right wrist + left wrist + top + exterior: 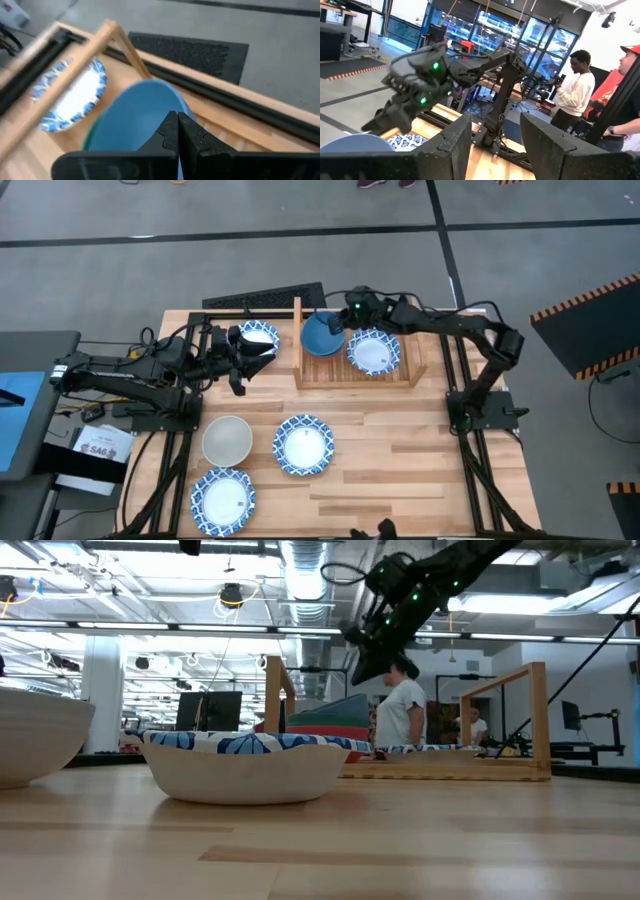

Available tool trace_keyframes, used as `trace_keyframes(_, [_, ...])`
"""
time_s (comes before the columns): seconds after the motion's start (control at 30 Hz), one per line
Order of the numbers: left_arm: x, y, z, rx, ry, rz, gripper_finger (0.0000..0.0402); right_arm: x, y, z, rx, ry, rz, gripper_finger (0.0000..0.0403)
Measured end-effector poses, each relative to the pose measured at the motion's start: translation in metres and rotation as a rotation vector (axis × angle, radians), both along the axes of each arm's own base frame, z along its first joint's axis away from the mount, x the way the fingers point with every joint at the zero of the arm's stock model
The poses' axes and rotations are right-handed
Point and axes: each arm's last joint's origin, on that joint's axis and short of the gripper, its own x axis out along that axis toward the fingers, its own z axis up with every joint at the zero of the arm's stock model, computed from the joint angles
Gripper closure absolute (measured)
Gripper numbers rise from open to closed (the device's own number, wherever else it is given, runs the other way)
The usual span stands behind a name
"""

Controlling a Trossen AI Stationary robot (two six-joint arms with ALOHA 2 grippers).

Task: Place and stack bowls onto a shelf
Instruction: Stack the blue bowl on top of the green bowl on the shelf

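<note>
My right gripper (336, 321) is shut on the blue bowl (318, 338) over the left half of the wooden shelf (400, 377). In the low view the blue bowl (335, 708) tilts above a red bowl (335, 727). A green rim (92, 136) shows under it. A white bowl with a blue patterned rim (373, 351) lies in the shelf's right half. My left gripper (255, 358) is open beside another patterned bowl (258, 335), which rests on the table left of the shelf. Its fingers (447, 147) have nothing between them. My right gripper pinches the blue bowl's rim (165, 117) between its two fingers, on the bowl's far right side. The fingers come from above, slanting down. The bowl is tilted, its held side up and its low side (300, 720) down by the bowls beneath.
On the near half of the table rest an off-white bowl (227, 440) and two patterned bowls (303, 445) (223, 500). The shelf's upright posts (297, 315) stand by the blue bowl. People (572, 85) stand beyond the table. A dark mat (265, 298) lies past the far edge.
</note>
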Motion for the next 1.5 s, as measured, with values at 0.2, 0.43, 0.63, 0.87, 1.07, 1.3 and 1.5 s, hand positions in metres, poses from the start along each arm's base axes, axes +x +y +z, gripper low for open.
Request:
trace_keyframes(0.2, [0.000, 0.000, 0.000, 0.000, 0.000, 0.001, 0.0249, 0.006, -0.002, -0.010, -0.013, 0.015, -0.016, 0.0386])
trace_keyframes(0.43, [0.000, 0.000, 0.000, 0.000, 0.000, 0.002, 0.0249, 0.005, -0.002, -0.011, -0.049, 0.047, -0.055, 0.0386])
trace_keyframes(0.63, [0.000, 0.001, 0.000, -0.004, 0.000, 0.018, 0.0249, 0.004, -0.002, -0.013, -0.042, 0.068, -0.052, 0.0386])
trace_keyframes(0.87, [0.000, 0.001, 0.000, -0.005, 0.000, 0.025, 0.0249, 0.003, 0.002, -0.016, -0.026, 0.110, -0.045, 0.0386])
trace_keyframes(1.07, [0.000, 0.001, 0.000, -0.005, 0.004, 0.025, 0.0249, -0.001, 0.004, -0.020, 0.005, 0.167, -0.045, 0.0386])
trace_keyframes(1.3, [0.000, 0.001, -0.001, -0.005, 0.006, 0.025, 0.0249, -0.001, 0.004, -0.021, 0.025, 0.159, -0.037, 0.0385])
trace_keyframes(1.5, [0.000, 0.001, -0.001, -0.005, 0.006, 0.025, 0.0249, 0.001, 0.009, -0.022, 0.038, 0.165, -0.019, 0.0385])
